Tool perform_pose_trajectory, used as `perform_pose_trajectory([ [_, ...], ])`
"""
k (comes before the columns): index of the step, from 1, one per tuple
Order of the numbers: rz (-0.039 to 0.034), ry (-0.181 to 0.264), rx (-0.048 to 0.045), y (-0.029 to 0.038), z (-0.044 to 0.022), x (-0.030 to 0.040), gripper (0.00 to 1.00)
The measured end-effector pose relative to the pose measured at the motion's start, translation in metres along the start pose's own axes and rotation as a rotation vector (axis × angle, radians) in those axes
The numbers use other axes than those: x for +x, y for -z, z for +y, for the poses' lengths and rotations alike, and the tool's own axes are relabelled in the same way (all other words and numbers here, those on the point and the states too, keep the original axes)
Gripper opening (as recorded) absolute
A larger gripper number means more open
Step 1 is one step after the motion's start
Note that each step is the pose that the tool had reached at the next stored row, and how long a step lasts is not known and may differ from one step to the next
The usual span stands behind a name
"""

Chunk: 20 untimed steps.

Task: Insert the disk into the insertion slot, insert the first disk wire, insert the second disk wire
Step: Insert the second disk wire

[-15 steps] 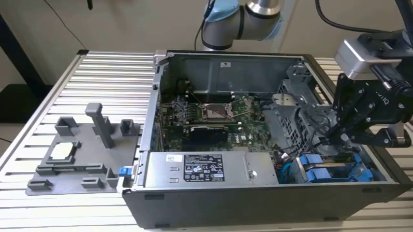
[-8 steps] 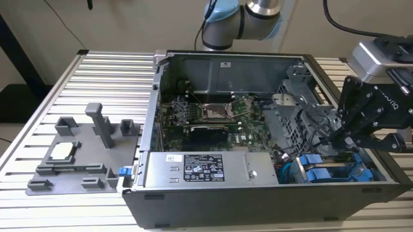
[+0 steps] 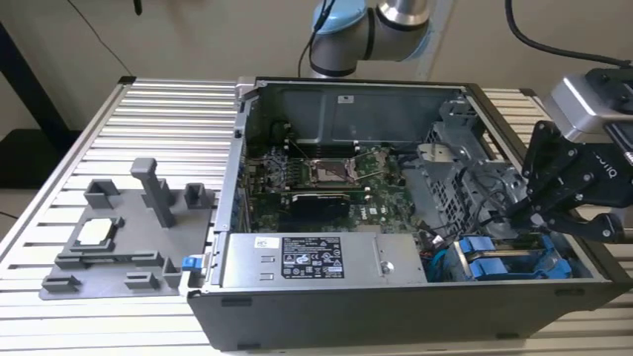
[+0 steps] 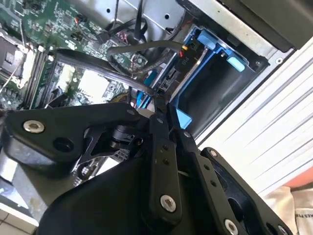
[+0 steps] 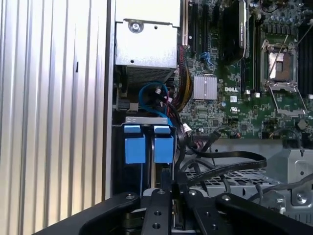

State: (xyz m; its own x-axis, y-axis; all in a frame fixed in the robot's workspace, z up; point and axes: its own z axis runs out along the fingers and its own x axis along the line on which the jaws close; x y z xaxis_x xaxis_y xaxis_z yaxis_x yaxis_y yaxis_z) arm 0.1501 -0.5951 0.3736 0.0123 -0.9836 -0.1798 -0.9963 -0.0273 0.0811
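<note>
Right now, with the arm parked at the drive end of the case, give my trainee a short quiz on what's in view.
1. True or false: the gripper is at the end of the computer case that holds the blue carriers.
2. In the first wrist view, how many blue carriers stand side by side? A one, B two, C four.
3. Fill in: in the exterior view, the silver labelled box lies to that view's ____ of the blue carriers.

Key: 1 true; 2 B; 3 left.

white lettering marks the motherboard point(image 5: 230, 93); it reads DELL.
</note>
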Motion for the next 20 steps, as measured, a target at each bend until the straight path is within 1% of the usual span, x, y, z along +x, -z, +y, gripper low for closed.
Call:
perform_pose_trajectory([
  [1, -0.0097, 0.001, 0.0001, 0.0000, 0.0000, 0.0011, 0.16],
  [4, -0.0225, 0.002, 0.0003, 0.0001, -0.0001, 0.0062, 0.16],
  [5, -0.0233, 0.002, -0.0002, 0.0004, -0.0001, 0.0081, 0.16],
  [6, -0.0237, 0.002, -0.0007, 0.0002, 0.0000, 0.0084, 0.16],
  [14, -0.0241, 0.001, -0.0010, 0.0001, -0.0001, 0.0085, 0.16],
  [15, -0.0289, 0.002, -0.0010, -0.0001, -0.0001, 0.0086, 0.16],
  [18, -0.0471, 0.003, -0.0008, -0.0026, -0.0010, 0.0090, 0.16],
  [19, -0.0522, 0.004, -0.0007, -0.0035, -0.0019, 0.0092, 0.16],
  [20, -0.0547, 0.004, -0.0019, -0.0040, -0.0035, 0.0094, 0.16],
])
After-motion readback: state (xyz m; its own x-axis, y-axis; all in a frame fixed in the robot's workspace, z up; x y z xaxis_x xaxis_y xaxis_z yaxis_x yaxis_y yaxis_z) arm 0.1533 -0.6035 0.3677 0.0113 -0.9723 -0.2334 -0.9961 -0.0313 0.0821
